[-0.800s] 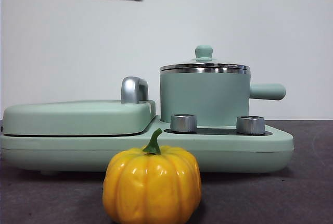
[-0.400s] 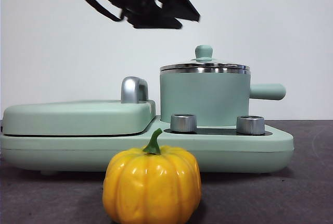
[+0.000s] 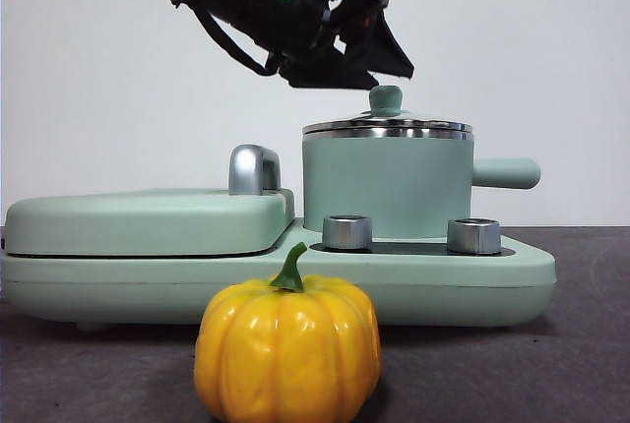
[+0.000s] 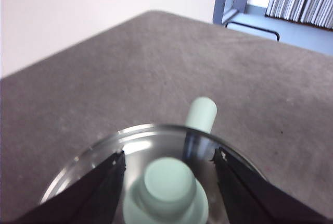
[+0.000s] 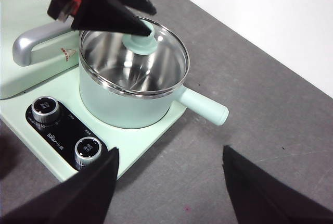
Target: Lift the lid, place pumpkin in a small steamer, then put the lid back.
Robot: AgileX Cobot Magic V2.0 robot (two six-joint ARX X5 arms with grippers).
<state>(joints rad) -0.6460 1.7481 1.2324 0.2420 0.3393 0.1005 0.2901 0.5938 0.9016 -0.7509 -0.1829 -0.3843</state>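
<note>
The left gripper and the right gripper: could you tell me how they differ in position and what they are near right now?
The left gripper hangs just above the lid, its open jaws on either side of the mint-green knob; the right gripper is off to the side over the table, near nothing. The left one is tilted down at the small steamer, while the right one views it from a distance. Both are open and hold nothing.
</note>
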